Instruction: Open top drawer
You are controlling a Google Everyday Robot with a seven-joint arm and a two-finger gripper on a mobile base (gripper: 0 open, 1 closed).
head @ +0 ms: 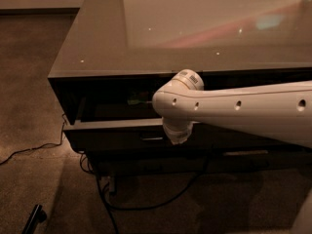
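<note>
Gripper (176, 134) first: it is hanging at the end of the long white robot arm (243, 113), right at the face of the wide dark grey-black top drawer (107, 135), just below the drawer's upper edge. Its working end is showing below the white wrist, closed, but I cannot tell whether it is clamping anything or standing free.

That drawer is sitting directly under the glossy grey-brown cabinet top (146, 43), its front standing a little proud of the carcass, with a dark gap showing above it. Its long axis is running from nine o'clock to three o'clock across the room as I am looking at it.

What the coming move seems to be turning on is the small rectangular metal loop handle (151, 138): it is lying just beside the gripper, at roughly nine o'clock from it and a touch lower. I am judging that any further pull needs to be going toward six o'clock, square to that long axis, rather than sideways along the front.

Black cables (146, 204) are trailing over the brown carpet beneath.
</note>
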